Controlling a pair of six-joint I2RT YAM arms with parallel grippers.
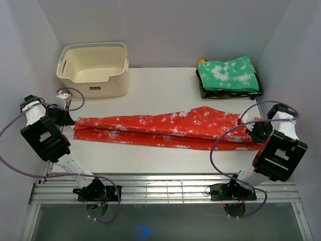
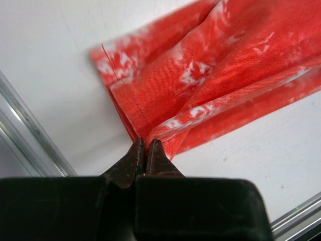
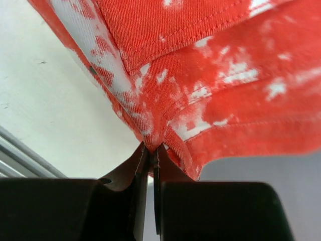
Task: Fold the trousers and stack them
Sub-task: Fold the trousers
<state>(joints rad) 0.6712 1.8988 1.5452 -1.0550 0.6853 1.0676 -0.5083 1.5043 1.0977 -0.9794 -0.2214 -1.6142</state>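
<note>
As they lie, mottled red twill trousers [image 1: 165, 128], long creased band

From above, your right gripper [image 1: 251, 131] hides the right end of the trousers [image 1: 165, 128]; both wrist views crop the cloth; the label on the basket [image 1: 75, 83] is too small to read.

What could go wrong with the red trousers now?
The left claw and right claw each pinch only a tiny bit of the trousers, one at each end. Either end might slip out when lifted. A layer might also be missed and droop, making a crooked fold.
</note>
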